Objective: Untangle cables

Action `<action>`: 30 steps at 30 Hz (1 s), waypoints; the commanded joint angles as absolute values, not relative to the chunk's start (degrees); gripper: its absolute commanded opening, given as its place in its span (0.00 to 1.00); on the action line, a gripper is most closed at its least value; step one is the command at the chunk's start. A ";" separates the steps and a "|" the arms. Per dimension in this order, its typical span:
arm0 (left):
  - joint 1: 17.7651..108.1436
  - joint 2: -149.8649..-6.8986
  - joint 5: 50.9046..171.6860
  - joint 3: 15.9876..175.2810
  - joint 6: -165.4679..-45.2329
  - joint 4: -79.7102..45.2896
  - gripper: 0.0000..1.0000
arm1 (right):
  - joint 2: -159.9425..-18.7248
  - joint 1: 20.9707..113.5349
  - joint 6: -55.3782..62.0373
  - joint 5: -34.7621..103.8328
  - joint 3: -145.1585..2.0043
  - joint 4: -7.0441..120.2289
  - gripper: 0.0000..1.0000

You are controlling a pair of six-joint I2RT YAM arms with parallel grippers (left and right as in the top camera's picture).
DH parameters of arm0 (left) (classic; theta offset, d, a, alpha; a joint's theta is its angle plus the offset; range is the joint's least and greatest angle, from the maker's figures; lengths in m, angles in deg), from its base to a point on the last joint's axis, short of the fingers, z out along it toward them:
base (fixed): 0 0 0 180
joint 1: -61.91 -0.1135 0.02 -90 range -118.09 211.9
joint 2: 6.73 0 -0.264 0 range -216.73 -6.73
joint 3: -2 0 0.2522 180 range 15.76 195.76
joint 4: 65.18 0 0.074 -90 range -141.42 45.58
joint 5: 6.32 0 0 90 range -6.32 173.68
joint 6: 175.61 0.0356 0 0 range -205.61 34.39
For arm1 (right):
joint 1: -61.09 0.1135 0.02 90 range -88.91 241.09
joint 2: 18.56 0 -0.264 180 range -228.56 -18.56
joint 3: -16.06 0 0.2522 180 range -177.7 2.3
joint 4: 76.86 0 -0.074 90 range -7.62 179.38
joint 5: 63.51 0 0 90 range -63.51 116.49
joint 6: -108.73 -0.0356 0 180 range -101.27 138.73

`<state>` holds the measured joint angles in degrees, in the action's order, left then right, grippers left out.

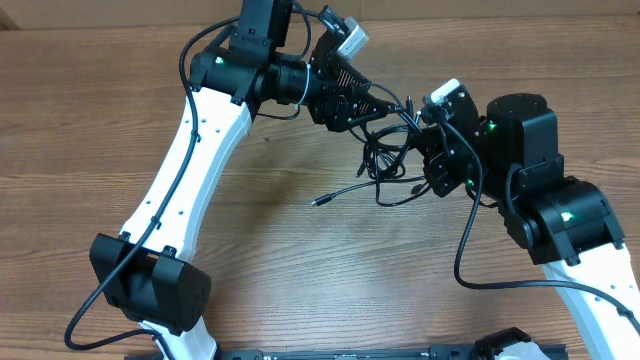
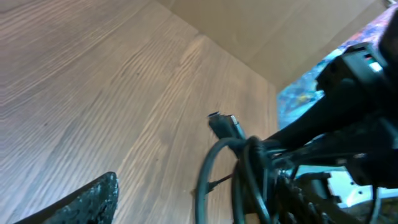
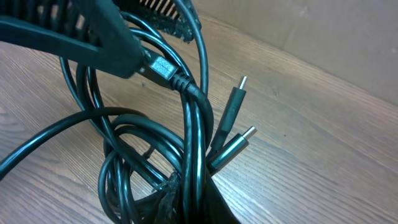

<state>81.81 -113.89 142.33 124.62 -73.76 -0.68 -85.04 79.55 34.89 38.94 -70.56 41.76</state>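
Observation:
The cables (image 1: 385, 162) are a knot of thin black cords held up in the air above the middle of the table. One plug end (image 1: 320, 201) sticks out to the left in the air above the wood. My right gripper (image 1: 425, 142) is shut on the cables, and in the right wrist view its fingers (image 3: 177, 199) pinch a bundle of strands (image 3: 194, 149). Two silvery-tipped plugs (image 3: 239, 87) stick out beside the bundle. My left gripper (image 1: 388, 106) reaches into the top of the knot. It is open, with one finger (image 2: 84, 202) well clear of the cable loops (image 2: 249, 168) near the other finger.
The wooden table (image 1: 300, 270) spreads around the knot. A cardboard wall (image 2: 261, 31) stands along the back edge. Both white arms and their black wiring crowd the upper middle and the right side.

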 commanded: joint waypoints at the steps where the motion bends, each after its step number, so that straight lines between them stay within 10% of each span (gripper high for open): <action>1: 82.05 -114.22 140.63 125.58 -74.06 -0.44 0.76 | -83.99 79.66 34.80 38.72 -72.40 42.90 0.04; 13: 81.76 -114.22 140.45 125.58 -74.04 3.00 0.68 | -83.99 79.66 33.27 36.40 -72.40 44.63 0.04; 22: 81.76 -114.22 136.15 125.58 -74.06 6.45 0.04 | -83.99 79.66 31.98 36.47 -72.40 44.71 0.04; 30: 81.76 -114.22 136.17 125.58 -74.06 6.71 0.04 | -83.99 79.66 31.98 36.45 -72.40 43.97 0.04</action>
